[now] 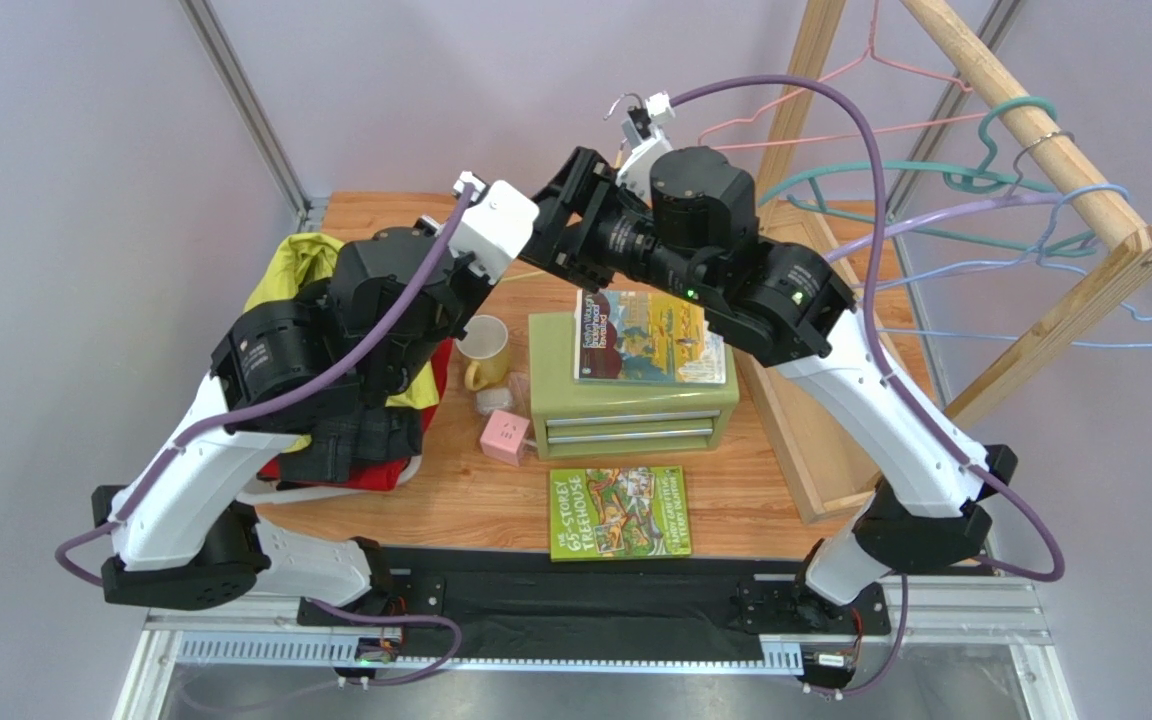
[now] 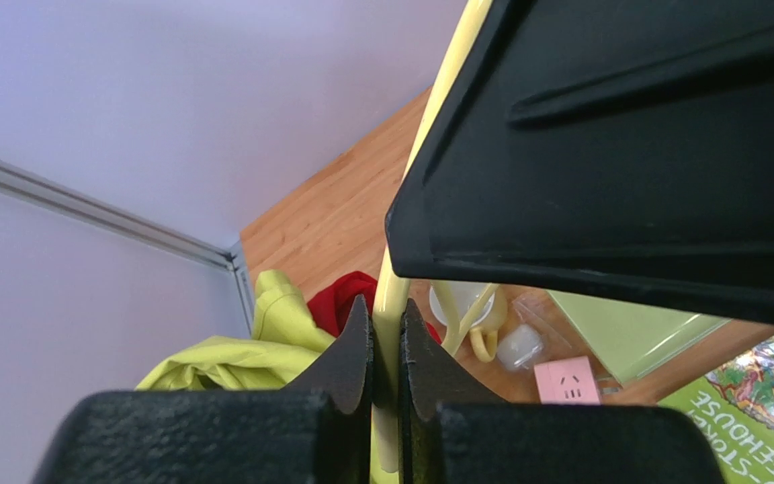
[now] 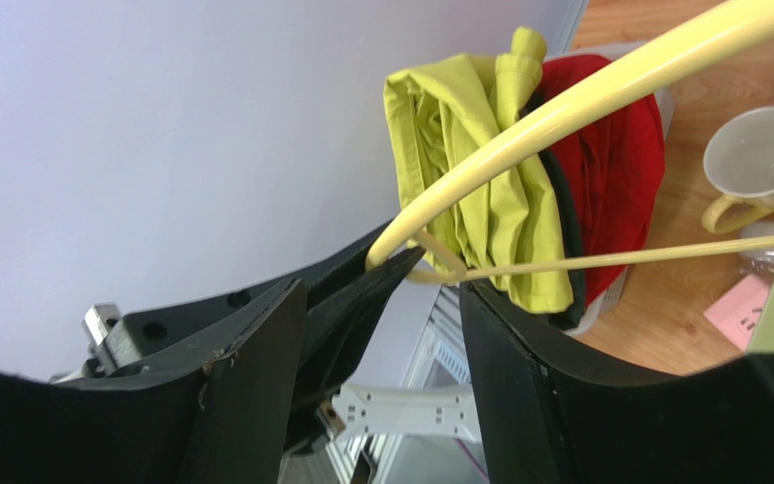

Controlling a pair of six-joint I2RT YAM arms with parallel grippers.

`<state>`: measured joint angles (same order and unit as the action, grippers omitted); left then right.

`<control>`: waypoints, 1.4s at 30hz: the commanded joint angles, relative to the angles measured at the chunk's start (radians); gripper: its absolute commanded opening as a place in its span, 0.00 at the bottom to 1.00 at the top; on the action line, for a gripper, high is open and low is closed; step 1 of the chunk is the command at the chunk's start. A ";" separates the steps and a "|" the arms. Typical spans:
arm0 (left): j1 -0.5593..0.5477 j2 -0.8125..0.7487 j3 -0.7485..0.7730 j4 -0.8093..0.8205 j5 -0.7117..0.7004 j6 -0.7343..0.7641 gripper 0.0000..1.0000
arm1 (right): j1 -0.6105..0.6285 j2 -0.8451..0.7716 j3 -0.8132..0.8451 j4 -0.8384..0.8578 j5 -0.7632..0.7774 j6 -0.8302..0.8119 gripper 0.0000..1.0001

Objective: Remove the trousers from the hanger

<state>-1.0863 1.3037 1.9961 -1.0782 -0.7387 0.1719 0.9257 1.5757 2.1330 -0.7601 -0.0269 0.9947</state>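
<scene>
Left claw point(image 2: 386, 348) clamped shut on yellow hanger point(image 2: 393, 292), steadying it in air. Right claw point(image 3: 381, 303) partly open, straddling hanger's bend, gripping nothing visible. Trousers point(image 1: 330, 375) lay heaped in white basket at left, apparently off hanger.

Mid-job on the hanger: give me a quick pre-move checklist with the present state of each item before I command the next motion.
1. Left gripper shut on the yellow hanger: ok.
2. Right gripper has the hanger between open fingers, no grip yet: not ok.
3. Trousers clear of the hanger: the yellow-green trousers and red trousers lie piled behind it; ok.
4. Whole hanger bare along its length: cannot tell.
5. Cup clear of both arms: ok.
</scene>
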 commanded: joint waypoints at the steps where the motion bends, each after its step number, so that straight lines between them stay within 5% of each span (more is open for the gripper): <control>1: 0.005 -0.075 0.035 0.043 -0.022 -0.054 0.00 | 0.051 -0.002 0.018 0.099 0.220 0.027 0.62; 10: 0.005 -0.115 0.012 0.049 -0.024 -0.058 0.00 | 0.090 0.076 0.077 0.145 0.312 0.058 0.48; 22: 0.005 -0.121 0.016 0.054 0.002 -0.040 0.00 | 0.140 0.162 0.169 0.159 0.324 0.059 0.44; 24: 0.005 -0.118 0.020 0.054 0.002 -0.040 0.00 | 0.147 0.172 0.166 0.160 0.328 0.073 0.38; 29: 0.005 -0.104 0.027 0.047 0.007 -0.034 0.00 | 0.153 0.190 0.176 0.157 0.328 0.105 0.04; 31: 0.005 -0.090 0.044 0.032 0.009 -0.041 0.00 | 0.151 0.196 0.177 0.159 0.331 0.127 0.00; 33: 0.005 -0.077 0.061 0.009 -0.002 -0.055 0.11 | 0.150 0.196 0.185 0.157 0.341 0.143 0.00; 36: 0.005 -0.080 0.089 -0.012 -0.005 -0.090 0.47 | 0.115 0.191 0.180 0.169 0.325 0.188 0.00; 38: 0.006 -0.086 0.107 -0.019 0.007 -0.106 0.58 | 0.070 0.182 0.171 0.197 0.306 0.238 0.00; 42: 0.005 -0.099 0.167 -0.049 -0.002 -0.132 0.60 | 0.010 0.135 0.108 0.263 0.340 0.307 0.00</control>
<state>-1.0786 1.2308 2.0842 -1.1027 -0.7345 0.0792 1.0016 1.7599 2.2734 -0.6090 0.2680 1.2167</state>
